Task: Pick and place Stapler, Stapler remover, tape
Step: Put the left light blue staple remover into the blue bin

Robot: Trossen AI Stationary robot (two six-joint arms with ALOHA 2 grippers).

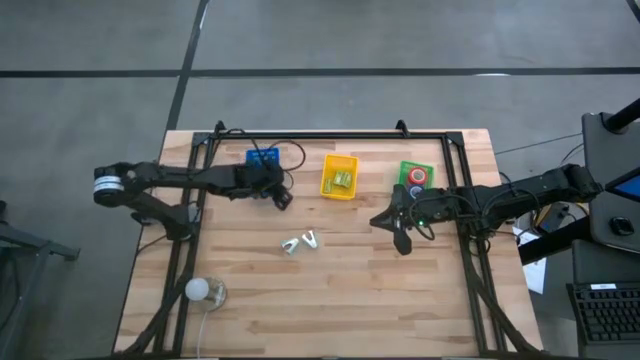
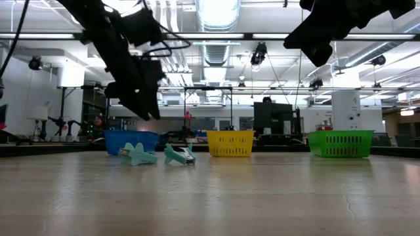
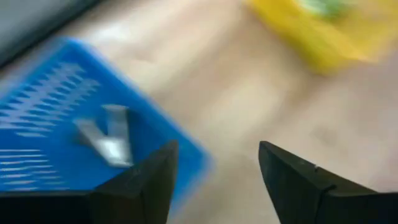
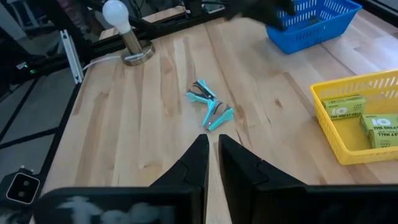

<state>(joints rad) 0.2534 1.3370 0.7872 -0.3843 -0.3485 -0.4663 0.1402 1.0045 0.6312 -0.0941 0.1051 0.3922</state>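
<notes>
Staple removers point(image 1: 300, 243), two pale teal ones, lie together mid-table, well apart from both pincers with bare wood all around. Left gripper point(image 1: 283, 199) hangs with fingers spread just beside the blue bin point(image 1: 262, 157), near its inner edge; a grey thing inside blurs past recognition. Right gripper point(image 1: 401, 238) hovers with fingers nearly touching, near the green bin point(image 1: 403, 168) holding tape point(image 1: 417, 177). Between them stands the yellow bin point(image 1: 326, 178) of boxes. A bulb lamp point(image 1: 199, 291) sits at the near-left corner.
</notes>
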